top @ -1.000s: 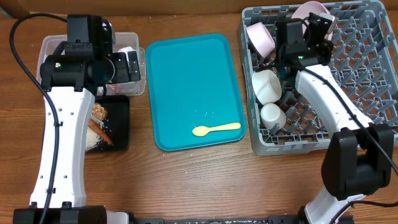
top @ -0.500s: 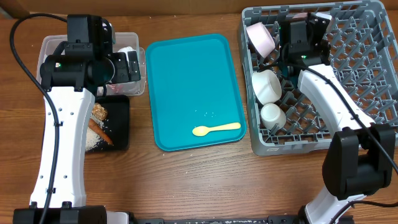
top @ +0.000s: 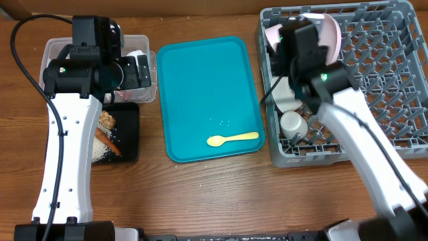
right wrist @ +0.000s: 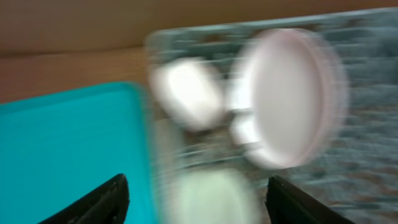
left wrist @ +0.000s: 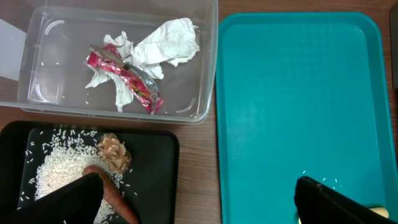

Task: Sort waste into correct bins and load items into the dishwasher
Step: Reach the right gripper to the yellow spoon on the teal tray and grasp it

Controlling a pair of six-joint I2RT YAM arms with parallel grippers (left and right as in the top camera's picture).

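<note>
The grey dishwasher rack point(top: 394, 114) holds an upright white-pinkish plate point(top: 329, 30), a pink bowl point(top: 273, 33), a white bowl point(top: 286, 99) and a cup point(top: 292, 124). My right gripper point(right wrist: 199, 205) hangs open over the rack's left side, holding nothing; its view is blurred, with the plate point(right wrist: 292, 93) ahead. A pale yellow spoon point(top: 233, 138) lies on the teal tray point(top: 200, 73). My left gripper point(left wrist: 199, 205) stays open and empty above the clear tub point(left wrist: 205, 74), which holds the red-and-white wrapper point(left wrist: 127, 78) and white paper point(left wrist: 168, 40). The black tray point(left wrist: 158, 168) holds rice point(left wrist: 53, 168), a brown lump point(left wrist: 115, 152) and a carrot stick point(left wrist: 118, 199).
The teal tray lies between the bins on the left and the rack on the right. A few rice grains point(top: 224, 122) lie on it near the spoon. The right arm point(top: 348, 127) crosses the rack's front edge. Brown table point(top: 221, 201) runs along the front.
My right gripper has opened and let go of the plate, which now stands in the rack. The right arm has swung left and forward. The left arm has not moved.
</note>
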